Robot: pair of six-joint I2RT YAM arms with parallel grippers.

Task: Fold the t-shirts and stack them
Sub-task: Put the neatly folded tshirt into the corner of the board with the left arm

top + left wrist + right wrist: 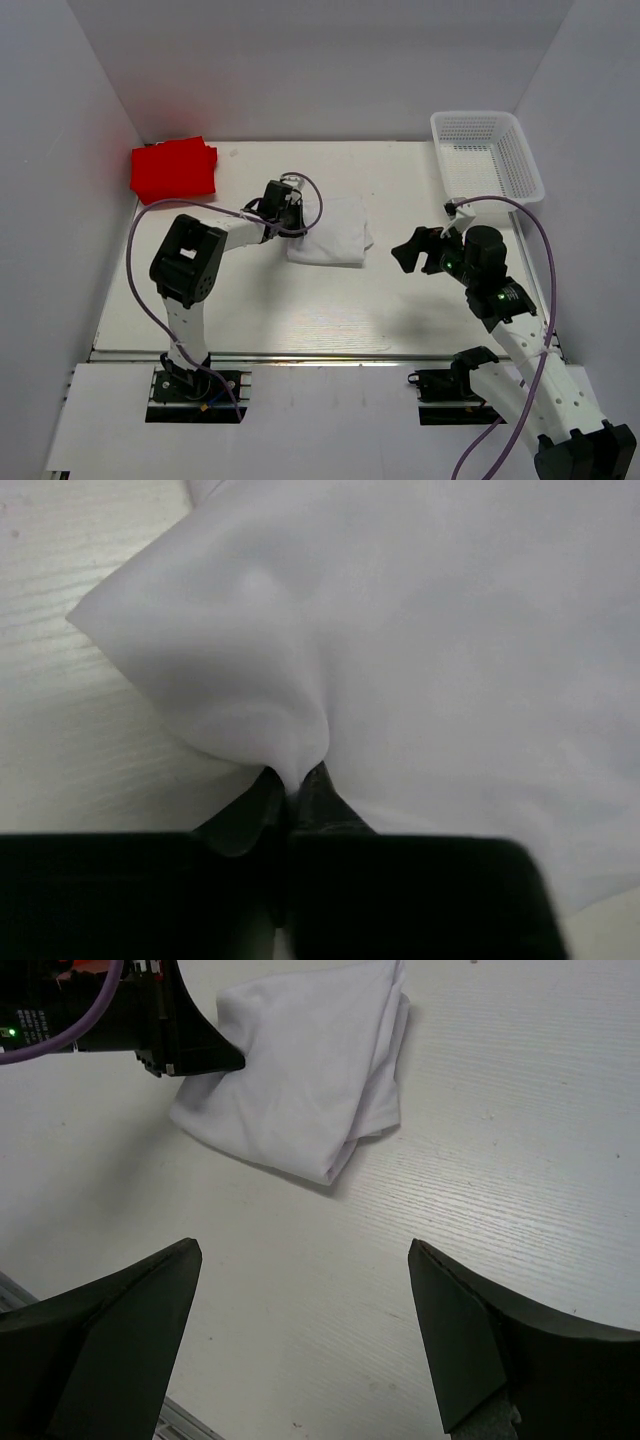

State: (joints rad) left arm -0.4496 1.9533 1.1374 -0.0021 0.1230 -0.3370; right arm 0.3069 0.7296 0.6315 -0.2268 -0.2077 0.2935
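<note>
Pinching the limp white t-shirt [335,232], seemingly by its edge, left gripper [295,780] is clamped; right gripper [302,1252] gapes empty.

I get bright, even overhead light and soft shadows. In my left wrist view the white t-shirt [420,630] nearly washes out, and the fingers [328,802] at 6 o'clock blur.
</note>
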